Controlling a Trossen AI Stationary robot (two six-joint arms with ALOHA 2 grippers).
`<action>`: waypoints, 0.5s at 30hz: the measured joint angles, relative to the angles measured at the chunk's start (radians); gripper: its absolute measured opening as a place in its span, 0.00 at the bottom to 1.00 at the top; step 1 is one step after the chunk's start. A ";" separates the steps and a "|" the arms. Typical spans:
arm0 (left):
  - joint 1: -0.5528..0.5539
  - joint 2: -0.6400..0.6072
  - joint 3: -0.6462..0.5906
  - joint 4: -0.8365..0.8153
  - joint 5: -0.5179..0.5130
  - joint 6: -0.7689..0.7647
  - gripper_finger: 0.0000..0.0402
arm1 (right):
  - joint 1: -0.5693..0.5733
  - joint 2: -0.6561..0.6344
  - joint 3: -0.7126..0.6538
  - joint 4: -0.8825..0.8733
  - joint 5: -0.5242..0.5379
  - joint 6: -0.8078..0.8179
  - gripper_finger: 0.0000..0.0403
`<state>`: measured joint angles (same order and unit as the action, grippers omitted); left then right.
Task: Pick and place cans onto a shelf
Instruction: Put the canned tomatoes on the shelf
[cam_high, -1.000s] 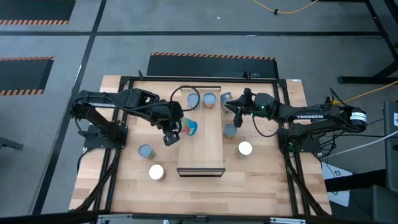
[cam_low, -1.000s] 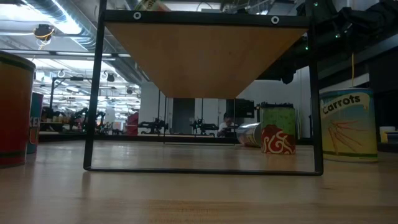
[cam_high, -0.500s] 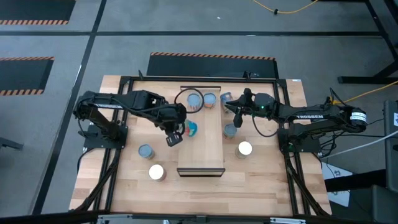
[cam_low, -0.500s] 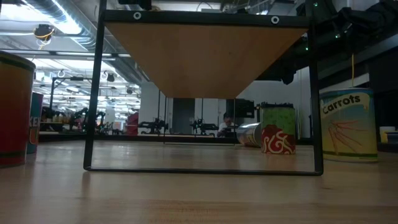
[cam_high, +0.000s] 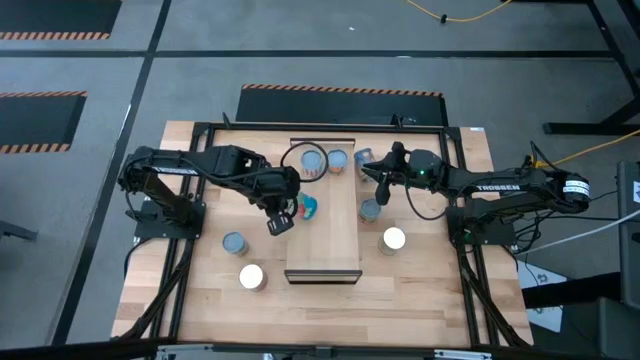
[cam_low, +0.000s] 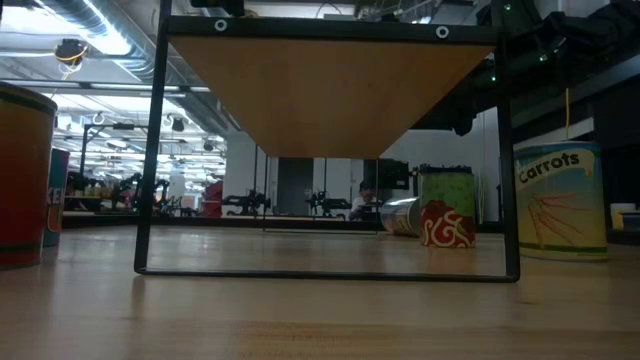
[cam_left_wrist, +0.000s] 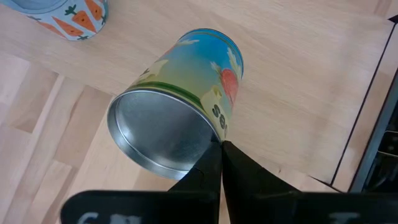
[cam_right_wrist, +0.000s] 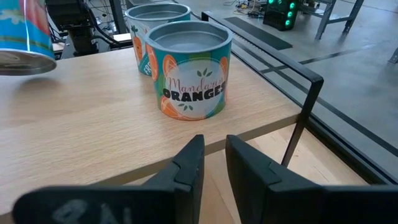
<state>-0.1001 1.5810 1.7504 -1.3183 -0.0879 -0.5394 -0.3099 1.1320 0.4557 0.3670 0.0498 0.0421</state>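
The shelf (cam_high: 325, 240) is a pale raised board in the middle of the table. A blue-labelled can (cam_high: 308, 206) hangs tilted just over it, its bare metal end (cam_left_wrist: 158, 134) facing my left gripper (cam_left_wrist: 219, 144). That gripper is shut, at the shelf's left edge, its tips at the can's rim. An oranges can (cam_right_wrist: 189, 78) and another can (cam_right_wrist: 155, 15) stand upright at the shelf's far end. My right gripper (cam_right_wrist: 213, 149) is narrowly open and holds nothing, at the shelf's right edge, facing the oranges can. My left gripper's shut fingertips (cam_left_wrist: 214, 155) come slanting down from the table's left side at the rim (cam_left_wrist: 214, 134) of the tilted can's metal end. They hold it. The can is held up off the shelf.
Loose cans stand on the table: two left of the shelf (cam_high: 234, 243) (cam_high: 251, 277), two right of it (cam_high: 370, 210) (cam_high: 394, 240), and one (cam_high: 365, 157) by its far right corner. The shelf's black frame legs (cam_low: 155, 150) stand on the tabletop.
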 joint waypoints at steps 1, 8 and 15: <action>0.000 0.000 0.000 0.000 0.000 0.000 0.00 | 0.000 0.000 0.000 0.000 0.000 0.001 0.18; 0.000 0.000 0.000 0.000 0.000 0.001 0.03 | 0.000 0.000 0.000 0.000 0.000 0.000 0.18; 0.000 0.000 0.000 0.000 0.000 0.001 0.06 | 0.000 0.000 0.000 0.000 0.000 0.000 0.18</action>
<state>-0.1001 1.5810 1.7504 -1.3182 -0.0879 -0.5388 -0.3099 1.1320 0.4557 0.3672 0.0498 0.0418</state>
